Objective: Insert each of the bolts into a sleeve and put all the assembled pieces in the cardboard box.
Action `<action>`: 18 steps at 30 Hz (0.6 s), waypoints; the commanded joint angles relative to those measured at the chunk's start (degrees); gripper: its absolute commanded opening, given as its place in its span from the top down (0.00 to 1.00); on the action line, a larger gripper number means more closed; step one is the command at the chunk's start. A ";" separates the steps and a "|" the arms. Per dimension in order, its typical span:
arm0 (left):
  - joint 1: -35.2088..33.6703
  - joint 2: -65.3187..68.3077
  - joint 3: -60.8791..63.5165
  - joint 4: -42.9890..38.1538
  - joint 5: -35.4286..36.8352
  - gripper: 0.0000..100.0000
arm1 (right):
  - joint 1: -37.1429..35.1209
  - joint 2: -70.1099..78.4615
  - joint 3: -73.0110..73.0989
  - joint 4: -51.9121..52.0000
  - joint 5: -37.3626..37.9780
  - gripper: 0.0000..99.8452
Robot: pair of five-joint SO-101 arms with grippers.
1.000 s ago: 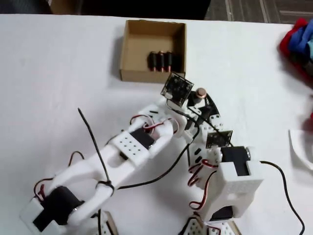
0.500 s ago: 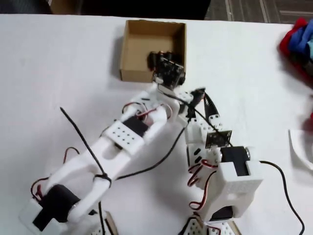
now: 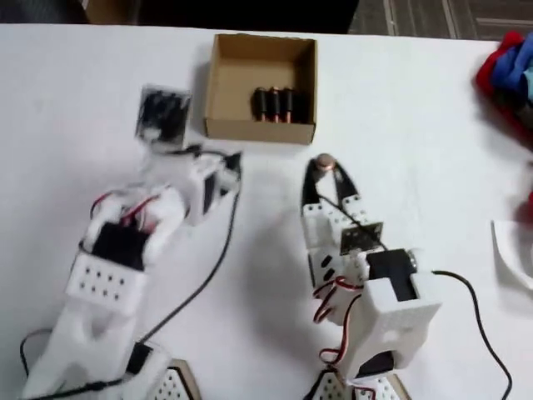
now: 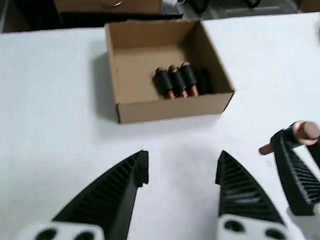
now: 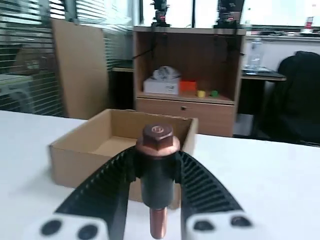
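here the right arm (image 3: 366, 275) stretches toward the cardboard box (image 3: 218, 83), right gripper (image 5: 156, 167) clamped on an upright sleeved bolt (image 5: 157, 175) just short of it. left gripper (image 4: 183, 159) hangs beside the box, spread and empty. three assembled pieces (image 3: 273, 104) lie inside.

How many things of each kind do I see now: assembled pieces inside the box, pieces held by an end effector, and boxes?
Assembled pieces lying in the cardboard box: 3; a darker shape beside them is unclear.
Held piece in the right end effector: 1
Cardboard box: 1
Total: 5
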 commanded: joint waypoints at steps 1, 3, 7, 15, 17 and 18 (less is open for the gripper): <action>-4.40 -7.30 10.86 -2.73 -0.79 0.77 | -2.42 -3.21 -1.49 -1.54 -0.26 0.98; -5.80 -9.58 17.45 -8.97 -0.79 0.77 | -2.24 -5.23 -2.73 0.75 -0.18 0.98; -7.91 -11.96 26.77 -22.24 -0.79 0.77 | -1.71 -12.00 -5.36 11.56 -0.09 0.98; -9.14 -11.78 26.59 -26.90 -5.45 0.77 | -1.98 -32.22 -23.56 61.49 -0.09 0.98; -10.02 -11.60 26.51 -26.99 -10.02 0.77 | -1.98 -36.35 -32.09 79.16 -0.26 0.98; -10.64 -10.90 26.42 -27.16 -11.34 0.77 | -2.07 -37.85 -36.66 87.96 -0.44 0.98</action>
